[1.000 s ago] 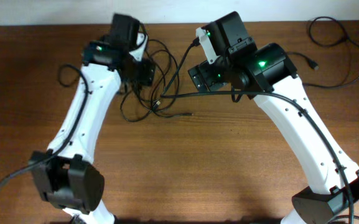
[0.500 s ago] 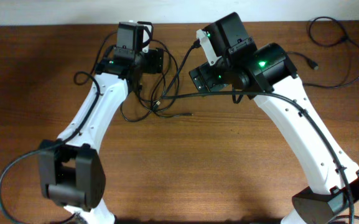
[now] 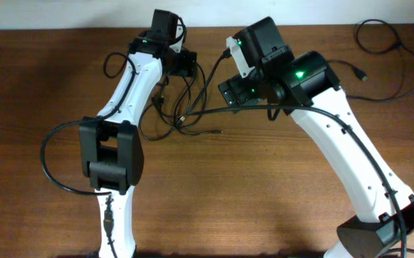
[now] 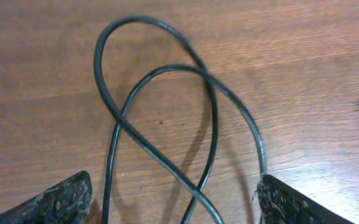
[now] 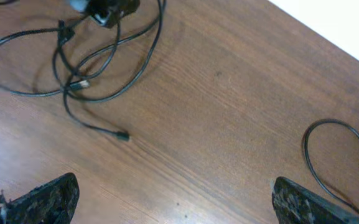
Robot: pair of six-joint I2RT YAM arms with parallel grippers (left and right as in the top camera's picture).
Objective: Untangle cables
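Cables (image 3: pixel 183 117) tangled nr table (image 3: pixel 264 179) far edge, L+R jaws wide apart

Left tool (image 4: pixel 176 204) jaws wide apart (arm stretched far forward); right tool (image 5: pixel 176 202) likewise spread.

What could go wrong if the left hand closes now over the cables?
1. The left hand stands open over two crossing loops of the cables; it may pinch both strands, and a pull would likely tighten the crossing.
2. The right hand is open and holds nothing, so the cables may simply drag along instead of coming apart.
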